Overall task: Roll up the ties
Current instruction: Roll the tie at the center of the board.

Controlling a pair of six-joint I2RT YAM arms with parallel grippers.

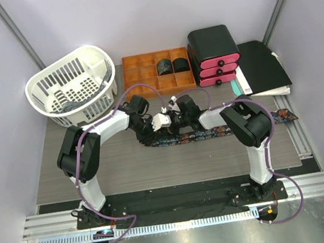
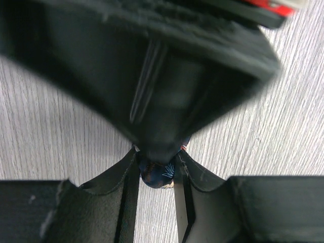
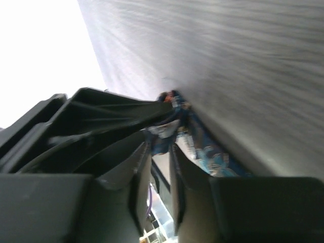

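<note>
One tie (image 1: 179, 139) lies stretched across the counter (image 1: 126, 169), its left end wound into a small dark bundle at mid-counter. The left claw (image 2: 158, 162) is clamped on that bundle. The right claw (image 3: 159, 149) meets it there, jaws narrowly apart, fabric at their tips. Two rolled ties (image 1: 163, 67) sit in the orange tray (image 1: 137, 76) behind.

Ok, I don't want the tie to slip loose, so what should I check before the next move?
1. Left claw pinching the tie: ok.
2. Right claw holding it: cannot tell; fabric sits at its tips.
3. Tie's tail flat on the table: ok.
4. Free compartment in the wooden tray: ok.
5. Room between the claws: not ok, they crowd together.
</note>
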